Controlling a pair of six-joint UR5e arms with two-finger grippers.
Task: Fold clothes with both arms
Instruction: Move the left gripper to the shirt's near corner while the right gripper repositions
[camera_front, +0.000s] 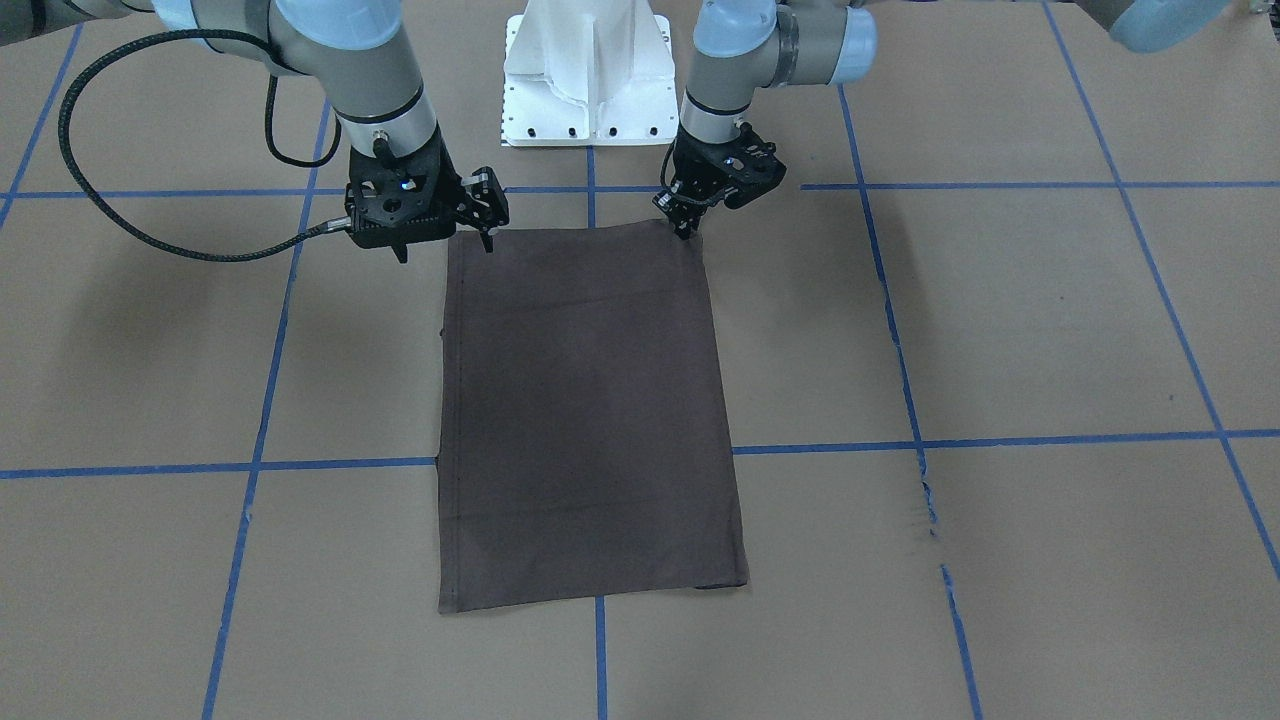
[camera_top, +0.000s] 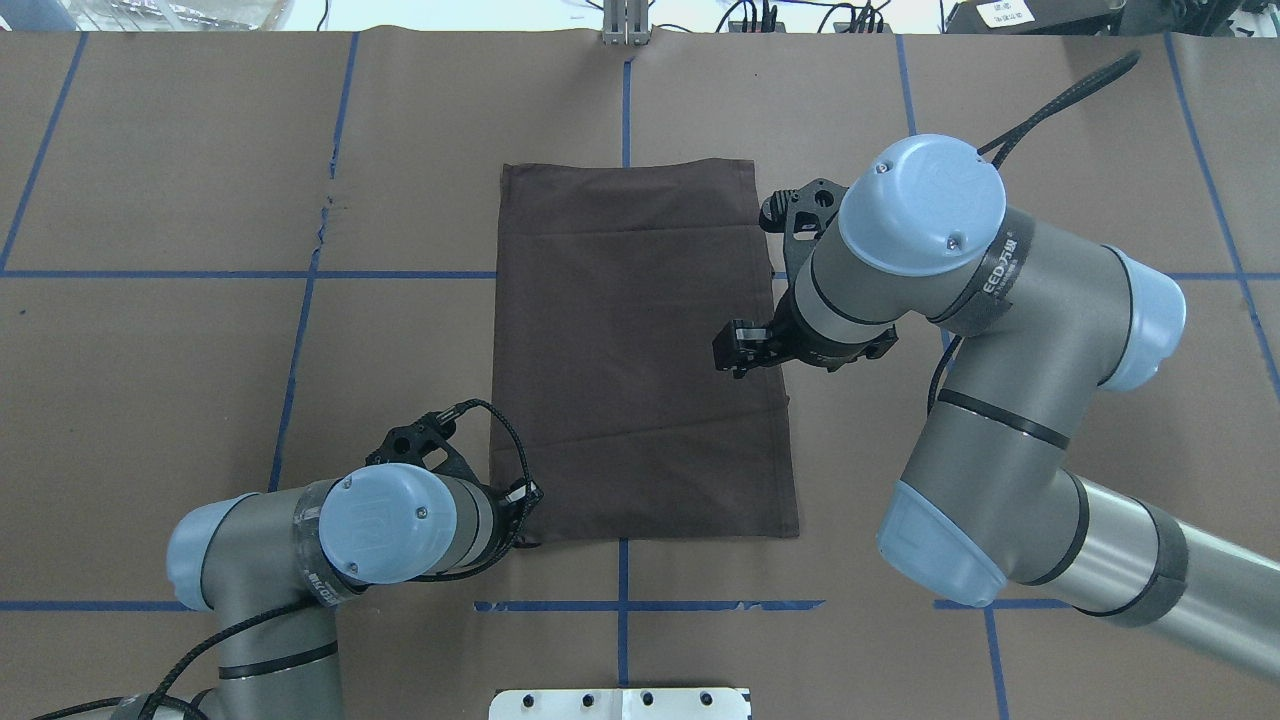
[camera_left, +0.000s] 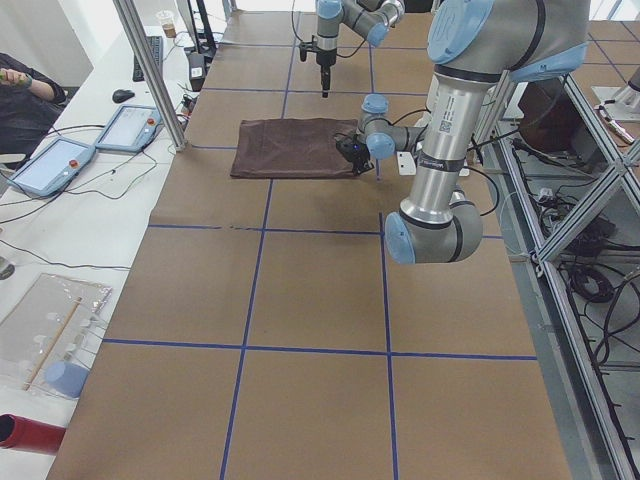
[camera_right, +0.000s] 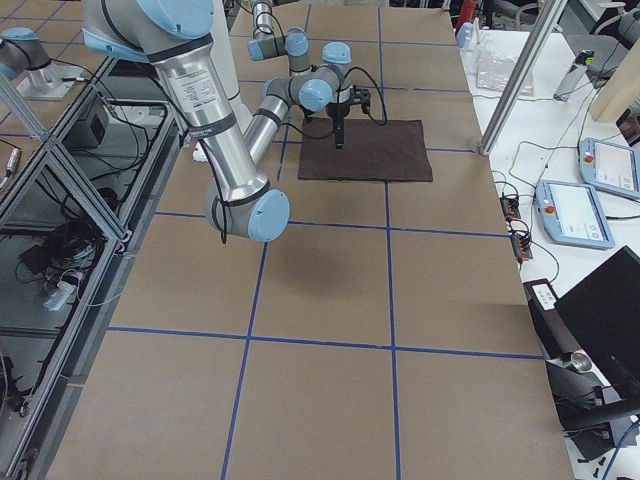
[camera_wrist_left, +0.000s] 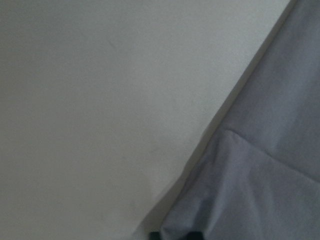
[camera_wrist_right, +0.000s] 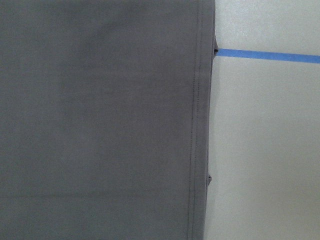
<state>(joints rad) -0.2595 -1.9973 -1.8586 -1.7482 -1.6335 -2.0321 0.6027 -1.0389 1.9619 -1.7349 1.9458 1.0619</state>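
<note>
Shirt lies flat mid-tabletop, folded to a long rectangle w/ its long sides running near-to-far from the robot. Prob. light, soft and limp, i.e. no stiffness of its own. Lifted at one point it would sag, and the stacked layers could slip apart. Best hold, I'd judge: the two near corners, pinching every layer right at the edge, both arms together, so the near end carries over evenly.

Nearest, the left pincer sits low at the shirt's near left corner, tips at or on the cloth edge. They look close together in the front view, but can't tell if it's shut or has cloth btw. them; its wrist view shows only the corner, close up. Further out, the right pincer hangs over the right edge, near half. It's spread wide, holding nothing, seemingly clear of the cloth. Its wrist view shows the stitched hem and blue tape.
</note>
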